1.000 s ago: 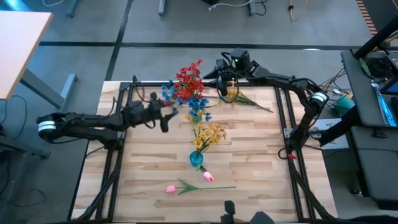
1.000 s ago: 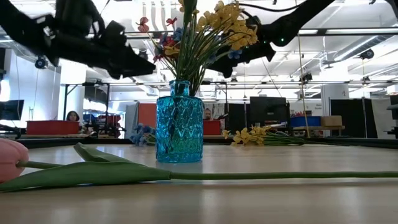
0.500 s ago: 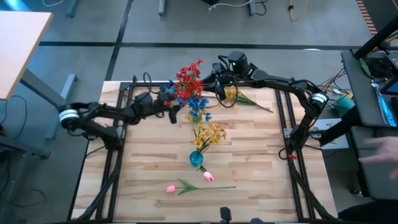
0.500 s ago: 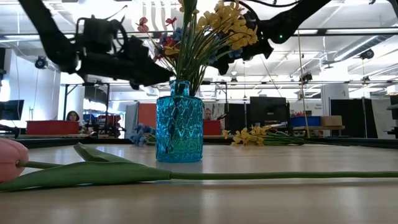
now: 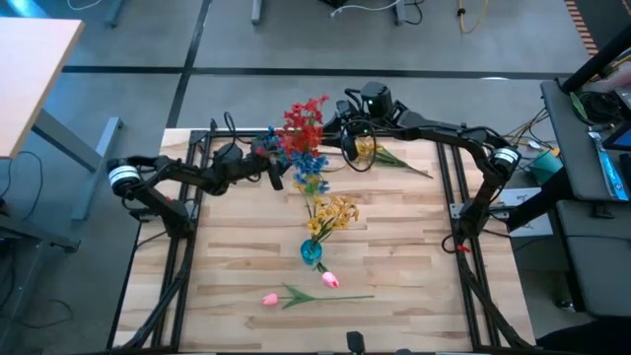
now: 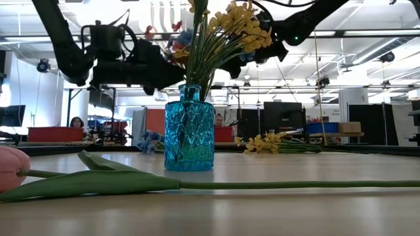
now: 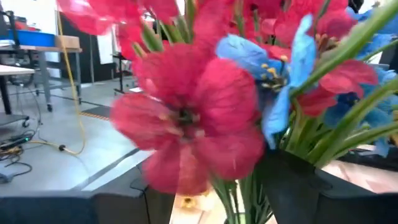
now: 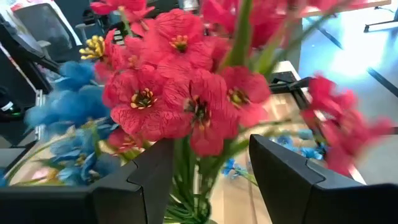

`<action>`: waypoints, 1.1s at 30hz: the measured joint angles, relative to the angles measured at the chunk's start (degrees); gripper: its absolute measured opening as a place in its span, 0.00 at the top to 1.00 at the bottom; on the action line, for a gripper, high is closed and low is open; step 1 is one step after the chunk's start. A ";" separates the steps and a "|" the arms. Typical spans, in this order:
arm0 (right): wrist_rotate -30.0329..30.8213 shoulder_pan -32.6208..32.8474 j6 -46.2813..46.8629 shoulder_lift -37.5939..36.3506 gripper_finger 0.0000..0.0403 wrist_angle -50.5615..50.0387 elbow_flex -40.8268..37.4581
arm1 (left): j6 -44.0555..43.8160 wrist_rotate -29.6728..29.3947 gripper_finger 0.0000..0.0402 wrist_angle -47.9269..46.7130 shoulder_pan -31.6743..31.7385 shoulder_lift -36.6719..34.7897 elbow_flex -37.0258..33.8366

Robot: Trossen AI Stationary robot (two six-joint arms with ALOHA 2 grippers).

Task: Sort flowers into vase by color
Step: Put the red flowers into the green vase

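Note:
A bunch of red flowers (image 5: 304,120) and blue flowers (image 5: 312,170) stands at the table's far middle; what holds its foot is hidden beneath the blossoms. My left gripper (image 5: 279,176) reaches it level from the left, and my right gripper (image 5: 342,138) from the right. Each wrist view shows its gripper open, with green stems (image 7: 244,190) (image 8: 189,183) in the gap. A blue glass vase (image 5: 312,252) nearer the front holds yellow flowers (image 5: 335,212). One pink tulip lies flat near the front edge; another stands in the blue vase. My left gripper has the bunch's stems (image 7: 244,190) between its spread fingers, coming level from the table's left; I cannot tell whether a finger touches them. My right gripper has stems (image 8: 189,183) in its gap below the red blossoms, coming from the right; touch cannot be told there either.
A yellow spray (image 5: 370,150) lies on the table at the far right, its stem pointing toward the right edge. A black frame (image 5: 446,197) runs along the table's sides. Bare wood lies left and right of the blue vase.
My left gripper has swung from the table's left toward the far middle, in to the red and blue bunch, its arm folding closer to the far left corner. The bunch stays about where it was.

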 joint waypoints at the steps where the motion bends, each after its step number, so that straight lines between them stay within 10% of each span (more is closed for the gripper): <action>1: 0.00 0.14 0.00 0.00 0.51 0.00 0.00 | -0.04 1.01 0.52 -0.04 0.02 0.42 0.48; 17: 0.04 0.86 -0.37 0.00 0.51 -0.02 0.00 | -1.00 4.72 0.97 -0.11 -0.32 4.04 1.87; 33: 0.04 0.86 -0.36 0.00 0.51 -0.02 0.00 | -2.40 4.81 0.98 -0.70 -0.59 3.86 1.06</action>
